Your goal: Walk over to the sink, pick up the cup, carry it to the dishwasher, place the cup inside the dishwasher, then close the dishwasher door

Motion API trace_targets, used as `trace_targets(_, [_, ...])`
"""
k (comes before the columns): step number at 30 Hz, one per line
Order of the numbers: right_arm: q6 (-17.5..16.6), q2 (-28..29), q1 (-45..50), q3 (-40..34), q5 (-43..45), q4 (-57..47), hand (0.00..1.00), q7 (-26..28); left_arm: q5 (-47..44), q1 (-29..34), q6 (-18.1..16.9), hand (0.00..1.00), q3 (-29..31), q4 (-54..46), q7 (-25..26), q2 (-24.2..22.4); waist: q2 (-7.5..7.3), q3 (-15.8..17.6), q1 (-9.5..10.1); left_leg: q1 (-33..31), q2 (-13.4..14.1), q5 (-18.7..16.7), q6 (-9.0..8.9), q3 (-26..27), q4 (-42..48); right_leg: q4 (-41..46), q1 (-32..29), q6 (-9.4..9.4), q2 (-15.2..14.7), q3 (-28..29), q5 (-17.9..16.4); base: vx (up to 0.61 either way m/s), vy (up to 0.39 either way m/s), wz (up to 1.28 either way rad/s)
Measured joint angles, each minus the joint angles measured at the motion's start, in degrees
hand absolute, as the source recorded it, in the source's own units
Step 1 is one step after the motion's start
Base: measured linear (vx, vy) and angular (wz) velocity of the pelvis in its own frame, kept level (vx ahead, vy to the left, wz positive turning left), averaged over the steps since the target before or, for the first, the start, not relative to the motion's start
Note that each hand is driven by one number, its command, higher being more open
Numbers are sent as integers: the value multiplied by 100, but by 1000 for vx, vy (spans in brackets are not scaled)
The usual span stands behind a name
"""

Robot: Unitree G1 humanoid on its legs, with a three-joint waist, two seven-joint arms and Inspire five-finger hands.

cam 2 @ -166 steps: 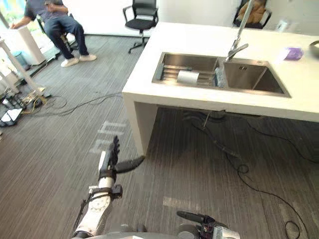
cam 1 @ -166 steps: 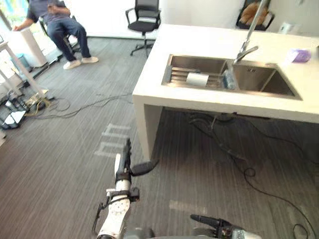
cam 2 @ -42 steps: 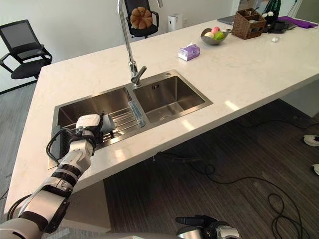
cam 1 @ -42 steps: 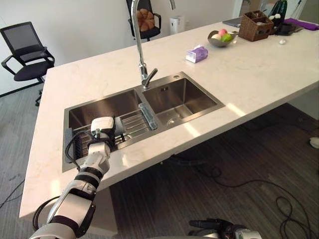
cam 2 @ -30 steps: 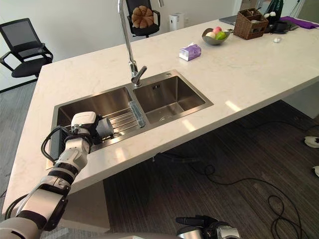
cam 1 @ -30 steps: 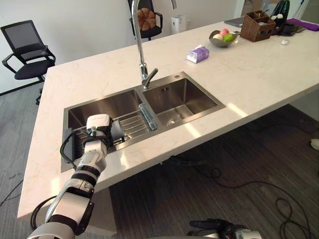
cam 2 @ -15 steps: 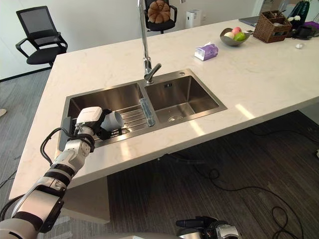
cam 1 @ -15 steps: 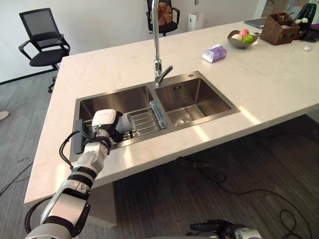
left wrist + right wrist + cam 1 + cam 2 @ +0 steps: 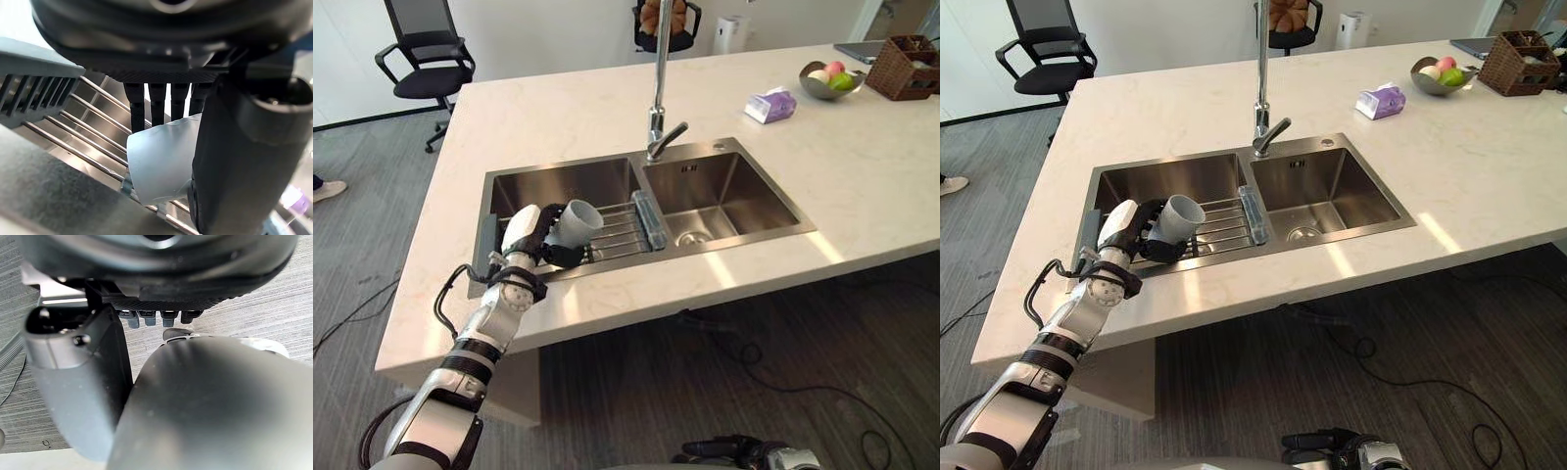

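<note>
Cup (image 9: 575,221): pale, tilted, mouth facing up and right. The left hand (image 9: 533,243) has fingers and thumb wrapped round it, over the wire rack (image 9: 615,233) in the left basin of the sink (image 9: 558,186). Tap (image 9: 657,98) beyond, on the counter (image 9: 558,108). Right hand (image 9: 744,452) low and near, fingers stretched out, holding nothing.

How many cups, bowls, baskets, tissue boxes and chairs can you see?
cup: 1, held in the left hand
bowl: 1
basket: 1
tissue box: 1
chair: 2
Total: 6
</note>
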Motion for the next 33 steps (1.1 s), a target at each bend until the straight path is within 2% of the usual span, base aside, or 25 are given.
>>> trace_targets(6, [51, -3, 114, -67, 151, -17, 100, -35, -1413, 314, -94, 0, 465, -854, 17, -107, -31, -18, 203, -37, -57, 45, 69, -113, 0, 1, 15, 3, -52, -93, 9, -60, -13, 10])
trace_targets(8, [85, 0, 139, -102, 160, -36, 100, -48, -1987, 473, -105, 0, 792, -1128, 15, -231, -31, -22, 266, -56, -83, 71, 106, -157, 0, 1, 21, 7, -85, -140, 23, -86, -4, 10])
trace_targets(15, [322, 54, 219, -101, 181, -154, 100, -51, -2961, 971, -108, 0, 1449, -2019, -81, -274, -65, -118, 471, -128, -179, 158, 207, -258, -64, 0, -28, 35, -194, -239, 62, -62, 4, 8])
trace_targets(22, [402, 83, 404, -105, 341, -265, 100, -49, -2913, 1480, -270, 0, 2324, -2799, 127, -298, -155, -271, 681, -304, -290, 213, 281, -440, -73, 0, -120, 40, -299, -381, 62, -27, 13, 14])
trace_targets(26, [457, 107, 504, -165, 400, -255, 100, -102, -2755, 1748, -454, 0, 2763, -3135, 364, -453, -189, -326, 919, -372, -345, 220, 290, -542, -21, 1, -114, 39, -362, -476, 61, -28, 8, 13])
trace_targets(30, [431, 119, 596, -268, 562, -230, 100, -248, -2643, 2063, -569, 0, 2963, -3352, 448, -558, -196, -408, 1005, -442, -391, 240, 323, -660, 5, 2, -108, 34, -404, -583, 58, -50, 6, 18])
trace_targets(33, [247, 122, 648, -384, 619, -129, 100, -428, -2532, 2144, -665, 0, 2980, -3448, 453, -623, -201, -459, 1068, -489, -443, 299, 364, -795, -34, 4, -100, 32, -444, -717, 55, -61, 6, 22])
